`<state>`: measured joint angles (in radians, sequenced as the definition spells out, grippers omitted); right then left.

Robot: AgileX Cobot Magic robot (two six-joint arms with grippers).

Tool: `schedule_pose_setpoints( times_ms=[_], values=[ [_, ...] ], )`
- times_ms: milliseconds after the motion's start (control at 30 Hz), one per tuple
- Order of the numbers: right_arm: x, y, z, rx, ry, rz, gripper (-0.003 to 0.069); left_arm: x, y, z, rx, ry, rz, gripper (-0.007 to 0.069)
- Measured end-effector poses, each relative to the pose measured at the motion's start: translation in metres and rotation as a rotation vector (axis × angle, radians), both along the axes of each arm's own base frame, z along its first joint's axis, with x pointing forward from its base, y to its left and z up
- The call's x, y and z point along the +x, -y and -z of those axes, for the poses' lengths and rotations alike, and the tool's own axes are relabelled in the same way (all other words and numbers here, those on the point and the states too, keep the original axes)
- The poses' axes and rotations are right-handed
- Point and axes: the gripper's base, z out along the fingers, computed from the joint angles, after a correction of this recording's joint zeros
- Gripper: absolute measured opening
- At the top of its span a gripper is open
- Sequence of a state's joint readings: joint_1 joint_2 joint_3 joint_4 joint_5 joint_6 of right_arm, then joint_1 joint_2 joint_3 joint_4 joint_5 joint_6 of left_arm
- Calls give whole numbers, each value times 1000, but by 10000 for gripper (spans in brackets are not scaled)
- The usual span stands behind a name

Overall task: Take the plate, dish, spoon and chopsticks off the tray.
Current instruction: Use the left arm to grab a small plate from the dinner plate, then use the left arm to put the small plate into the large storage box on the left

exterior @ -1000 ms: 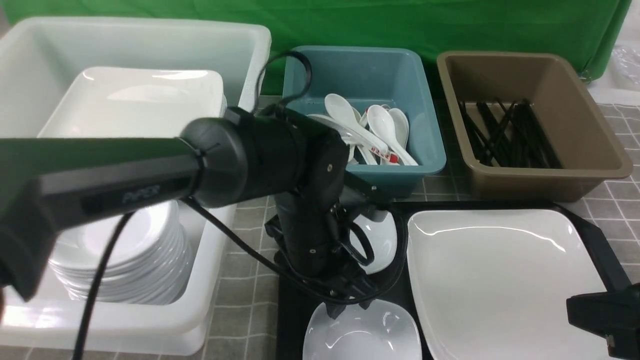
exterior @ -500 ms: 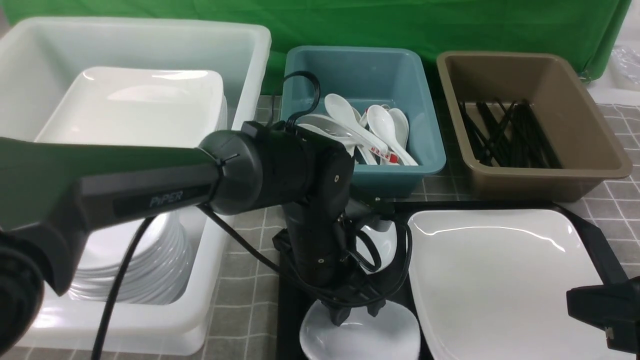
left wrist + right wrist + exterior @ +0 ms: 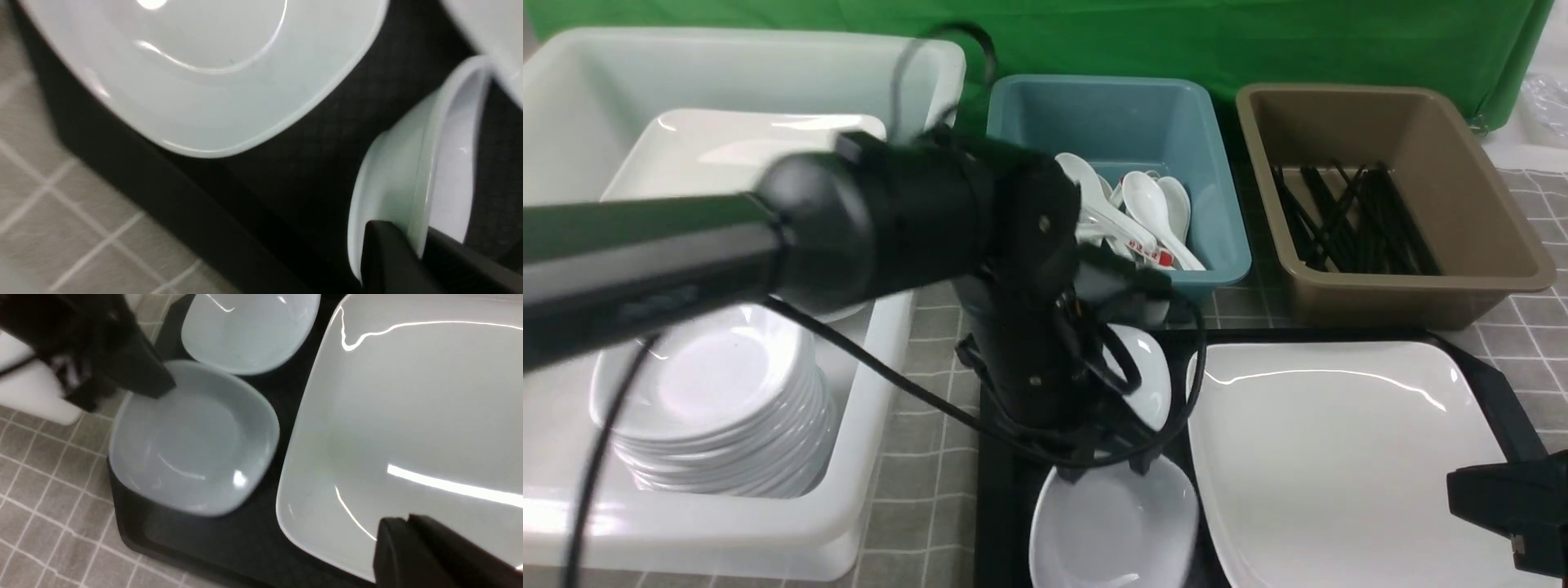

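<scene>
1. Beneath your left pincer [image 3: 1108, 467] lies the tray [image 3: 1002, 539], its near edge cut off in the front view.
2. Well below your right pincer [image 3: 402, 528], clenched on nothing, the big plate [image 3: 1339, 457] lies flat, still to be cleared.
3. Hanging from your left pincer, the near dish [image 3: 1115, 523] has tipped up since a second ago: the jaws have closed, grasping its rim. Its removal seems to be starting; it could swing into its neighbours.
4. Beyond that pincer sits the far dish [image 3: 1150, 376], partly hidden by your arm.
5. Around either pincer, you can't make out chopsticks or a spoon on the tray.
</scene>
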<state>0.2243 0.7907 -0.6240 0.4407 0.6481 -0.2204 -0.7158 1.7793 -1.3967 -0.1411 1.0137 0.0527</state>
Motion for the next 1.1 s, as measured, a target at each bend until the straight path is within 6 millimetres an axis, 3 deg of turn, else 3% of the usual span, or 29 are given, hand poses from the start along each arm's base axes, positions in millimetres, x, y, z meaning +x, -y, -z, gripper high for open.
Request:
schedule_pose_setpoints(
  times_ms=[100,133,167,233,333,433,567,667,733,767,800,833,967,1100],
  values=[
    [0,0,-4,-3,15,-14,57,-7,-8,-26,-50,56,-6,37],
    [1,-2,-12,-4,38,-39,57,-11,-16,-45,-87,94,-17,36],
    [1,-2,-13,1,40,-43,57,-12,-17,-48,-93,99,-17,36],
    [4,-9,-37,16,108,-125,56,-17,-39,-80,-163,153,-68,36],
    [9,-24,-67,42,161,-267,40,-18,-92,-118,-225,219,-210,36],
    [17,-45,-88,47,171,-431,26,-18,-146,-140,-247,277,-376,36],
    [31,-91,-104,37,162,-636,25,-23,-225,-159,-247,342,-634,36],
    [39,-133,-107,17,164,-754,25,-27,-270,-153,-327,324,-844,36],
    [41,-145,-111,19,182,-770,25,-27,-280,-146,-355,305,-893,36],
    [45,-166,-112,30,191,-796,25,-28,-292,-127,-394,260,-965,36],
    [45,-166,-114,32,199,-795,25,-28,-292,-127,-398,260,-970,36],
    [50,-182,-116,41,209,-810,25,-29,-297,-105,-413,212,-1007,36],
    [61,-200,-117,41,199,-823,32,-33,-297,-72,-423,137,-1033,36],
    [68,-207,-115,31,186,-832,36,-37,-295,-53,-410,89,-1046,41]
  ],
)
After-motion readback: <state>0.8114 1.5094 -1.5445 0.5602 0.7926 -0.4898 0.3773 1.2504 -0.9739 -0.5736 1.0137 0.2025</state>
